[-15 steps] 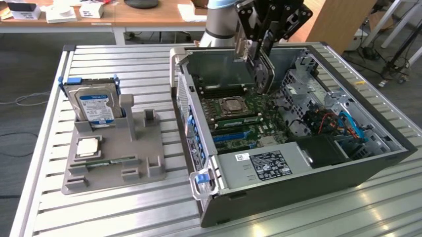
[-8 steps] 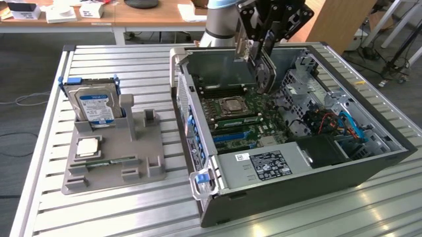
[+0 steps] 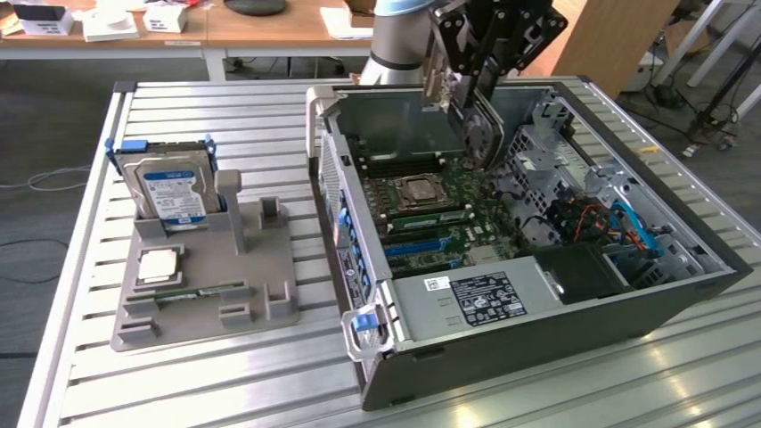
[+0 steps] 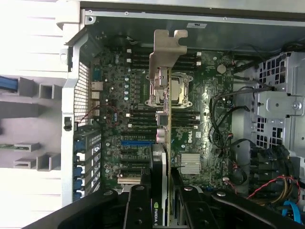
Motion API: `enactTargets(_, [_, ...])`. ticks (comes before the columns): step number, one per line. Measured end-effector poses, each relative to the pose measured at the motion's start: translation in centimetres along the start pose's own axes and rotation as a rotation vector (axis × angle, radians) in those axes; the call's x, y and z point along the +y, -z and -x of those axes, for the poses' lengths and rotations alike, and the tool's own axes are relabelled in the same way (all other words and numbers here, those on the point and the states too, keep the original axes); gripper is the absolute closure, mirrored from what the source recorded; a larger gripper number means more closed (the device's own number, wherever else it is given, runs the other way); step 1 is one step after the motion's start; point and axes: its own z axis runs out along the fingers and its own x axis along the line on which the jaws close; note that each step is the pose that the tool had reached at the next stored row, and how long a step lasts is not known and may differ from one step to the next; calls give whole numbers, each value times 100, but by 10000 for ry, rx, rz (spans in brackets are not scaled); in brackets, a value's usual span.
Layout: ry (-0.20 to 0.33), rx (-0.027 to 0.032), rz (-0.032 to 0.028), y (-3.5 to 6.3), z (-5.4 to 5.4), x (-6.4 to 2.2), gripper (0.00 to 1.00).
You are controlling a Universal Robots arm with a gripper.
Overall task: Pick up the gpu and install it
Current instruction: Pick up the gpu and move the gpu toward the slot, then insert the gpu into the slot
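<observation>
wrist view: thin green gpu (image 4: 165,121) edge-on

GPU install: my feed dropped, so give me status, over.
Gripper shut on gpu. Card edge-on over motherboard, not seated. Black cables off to one side, clear of card.

Hidden behind the gpu (image 4: 165,119): strip of CPU socket (image 4: 178,90). Cut off at frame edge: claw (image 4: 164,206) clamped on gpu.

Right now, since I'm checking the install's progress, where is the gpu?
The gpu is gripped edge-on in the tool, over the motherboard of the open computer case, at the exterior view's upper middle, right of the gray parts holder.
</observation>
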Motion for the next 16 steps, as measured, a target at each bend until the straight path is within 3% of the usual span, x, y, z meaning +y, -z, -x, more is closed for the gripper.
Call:
enactTargets(4, [4,0,5,-1,74,-2,73])
enactTargets(16, [4,-1,5,-1,75,-1,73])
